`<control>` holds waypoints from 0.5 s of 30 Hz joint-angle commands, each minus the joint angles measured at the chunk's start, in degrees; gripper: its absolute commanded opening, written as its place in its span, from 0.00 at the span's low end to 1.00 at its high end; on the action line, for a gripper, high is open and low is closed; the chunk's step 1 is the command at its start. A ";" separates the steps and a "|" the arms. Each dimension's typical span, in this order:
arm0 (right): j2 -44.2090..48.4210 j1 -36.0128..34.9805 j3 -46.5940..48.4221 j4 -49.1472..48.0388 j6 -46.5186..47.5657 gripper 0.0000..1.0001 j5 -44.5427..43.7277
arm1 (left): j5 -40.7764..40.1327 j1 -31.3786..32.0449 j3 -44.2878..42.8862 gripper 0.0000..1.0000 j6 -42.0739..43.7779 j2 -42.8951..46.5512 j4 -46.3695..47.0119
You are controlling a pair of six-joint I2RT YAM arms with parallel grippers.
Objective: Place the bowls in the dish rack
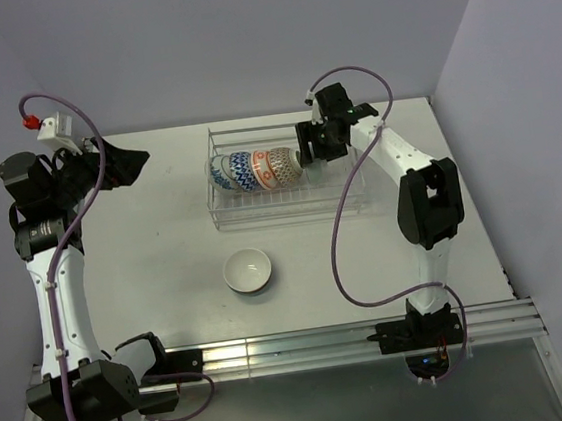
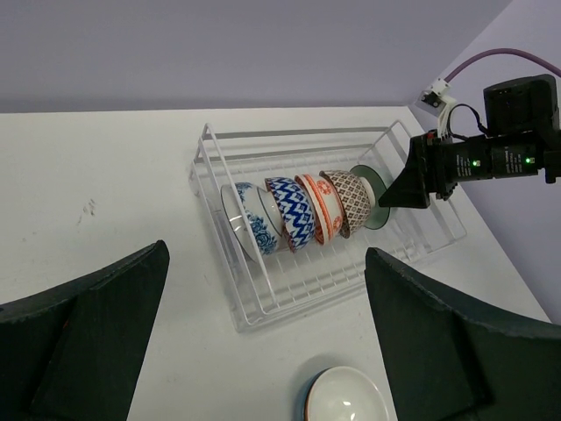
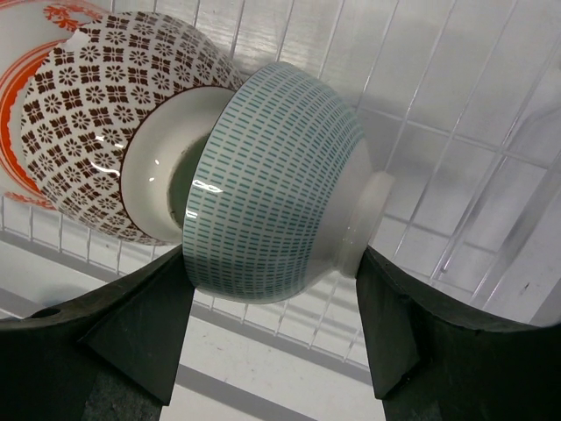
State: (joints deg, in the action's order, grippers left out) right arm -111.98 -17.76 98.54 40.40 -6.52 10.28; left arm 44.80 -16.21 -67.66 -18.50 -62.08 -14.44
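Observation:
The clear dish rack (image 1: 345, 199) sits at the table's middle back. In it, on edge in a row, stand a blue-flowered bowl (image 2: 250, 219), a blue zigzag bowl (image 2: 294, 215), an orange-red bowl (image 2: 323, 209) and a brown-patterned bowl (image 2: 351, 202). My right gripper (image 3: 276, 259) is shut on a teal-dashed bowl (image 3: 272, 184), fingers on its rim and foot. It holds the bowl on edge against the brown bowl (image 3: 96, 105), over the rack (image 3: 456, 105). A white bowl (image 1: 247, 270) sits upright on the table in front of the rack. My left gripper (image 2: 267, 263) is open and empty, raised at the far left (image 1: 120, 165).
The far right end of the rack (image 2: 421, 232) holds no bowls. Lilac walls close the table at the back and the right. A metal rail (image 1: 305, 344) runs along the near edge by the arm bases.

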 commanded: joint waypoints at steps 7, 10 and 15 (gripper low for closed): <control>-1.04 -0.70 5.52 0.64 -0.07 0.52 -0.26 | 1.96 -0.05 0.33 1.00 1.10 0.56 1.87; -0.78 -0.87 5.87 0.91 0.11 0.64 -0.35 | 1.96 -0.14 0.33 0.99 1.71 0.39 1.26; -0.52 -1.14 6.13 1.34 0.28 0.79 -0.97 | 2.31 -0.14 0.16 1.00 2.85 0.03 0.29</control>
State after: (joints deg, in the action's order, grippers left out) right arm -113.71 -18.04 101.25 42.02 -6.50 9.76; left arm 45.32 -16.21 -67.35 -17.54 -62.11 -14.61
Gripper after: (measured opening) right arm 0.787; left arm 0.995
